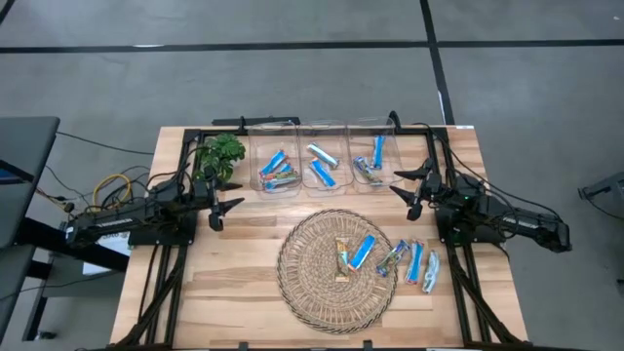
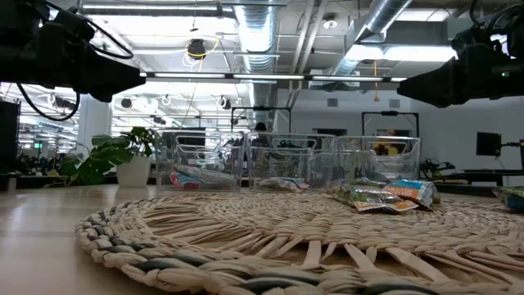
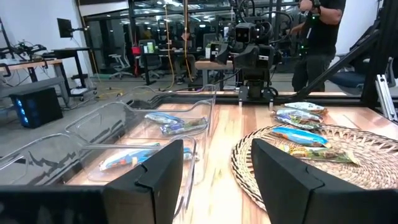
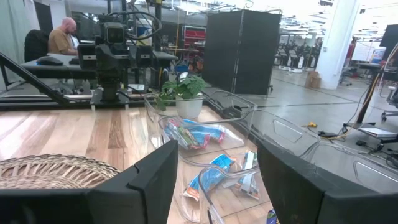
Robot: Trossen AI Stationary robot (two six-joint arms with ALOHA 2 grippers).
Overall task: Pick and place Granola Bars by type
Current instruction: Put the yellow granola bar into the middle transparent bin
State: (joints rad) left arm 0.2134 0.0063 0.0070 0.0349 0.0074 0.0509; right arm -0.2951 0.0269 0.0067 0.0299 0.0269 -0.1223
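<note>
1. Three clear bins stand in a row along the far edge of the table (image 1: 175, 292), and all three already hold bars.
2. The left bin (image 1: 274, 161) holds a mixed-looking pile, blue with some red and green wrappers; the middle bin (image 1: 322, 156) holds pale blue-silver and blue bars; the right bin (image 1: 373, 156) holds a bright blue bar with a multicoloured one beside it. Whether each bin holds one type only I cannot tell.
3. Still unsorted on the mat (image 1: 302, 283), near the table's near edge: a tan bar (image 1: 342, 256), a blue bar (image 1: 363, 251) beside it, and a multicoloured bar (image 1: 394, 257) at the mat's right rim.
4. Also unsorted: two bars (image 1: 423, 266) lying side by side on bare wood just right of the mat, toward the right edge.
5. So roughly two thirds looks done, with about five bars left.
6. The left gripper (image 1: 226, 208) hangs over the left part of the table, near the plant (image 1: 219, 153), jaws partly open and nothing between them.
7. The right gripper (image 1: 405, 190) hangs by the right bin, jaws likewise apart and empty.
8. Neither gripper touches a bar; the next pick is probably from the mat or the pair beside it.
</note>
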